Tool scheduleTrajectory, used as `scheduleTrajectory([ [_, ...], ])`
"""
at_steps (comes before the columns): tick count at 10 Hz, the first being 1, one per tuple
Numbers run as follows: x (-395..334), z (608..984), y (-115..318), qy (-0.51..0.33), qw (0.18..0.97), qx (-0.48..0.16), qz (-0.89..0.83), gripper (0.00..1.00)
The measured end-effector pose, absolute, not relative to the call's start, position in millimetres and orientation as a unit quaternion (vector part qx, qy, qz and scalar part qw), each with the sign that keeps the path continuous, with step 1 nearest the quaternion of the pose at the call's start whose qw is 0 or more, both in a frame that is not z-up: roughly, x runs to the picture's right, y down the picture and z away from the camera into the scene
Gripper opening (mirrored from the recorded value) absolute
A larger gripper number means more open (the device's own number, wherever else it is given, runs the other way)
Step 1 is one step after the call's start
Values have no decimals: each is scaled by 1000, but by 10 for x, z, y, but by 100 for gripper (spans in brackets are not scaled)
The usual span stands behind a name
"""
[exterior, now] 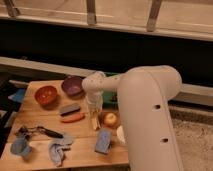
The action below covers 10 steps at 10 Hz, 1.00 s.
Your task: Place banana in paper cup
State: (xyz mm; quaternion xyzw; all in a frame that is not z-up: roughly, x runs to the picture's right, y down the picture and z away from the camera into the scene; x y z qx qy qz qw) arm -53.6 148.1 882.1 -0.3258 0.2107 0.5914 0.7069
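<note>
The banana point(95, 122), small and pale yellow, lies on the wooden table point(80, 152) near its middle. My gripper point(95, 111) points straight down right over the banana's upper end, at the tip of the big white arm point(145, 115). Whether it touches the fruit I cannot tell. The paper cup point(120, 134) shows only as a white rim at the table's right edge, mostly hidden behind the arm.
An orange bowl point(46, 94) and a purple bowl point(73, 85) stand at the back left. A grey-blue sponge point(67, 108) and an orange-red stick point(73, 118) lie left of the banana. A round orange fruit point(110, 119), a blue sponge point(103, 141), a blue mug point(19, 146) and a cloth point(59, 148) sit nearby.
</note>
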Motion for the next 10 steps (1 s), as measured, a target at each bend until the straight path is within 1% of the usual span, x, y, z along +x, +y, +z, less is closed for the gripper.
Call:
scheduleTrajectory([
  [1,-522,8819,1491,210,705,-326,594,11],
  [2,-511,8814,1497,210,703,-326,596,3],
  [3,-489,8806,1493,210,702,-325,597,0],
  [4,-453,8769,1464,209,702,-323,599,0],
  [7,-318,8445,1204,196,709,-302,606,0],
  [10,-72,7966,836,189,718,-268,614,0],
])
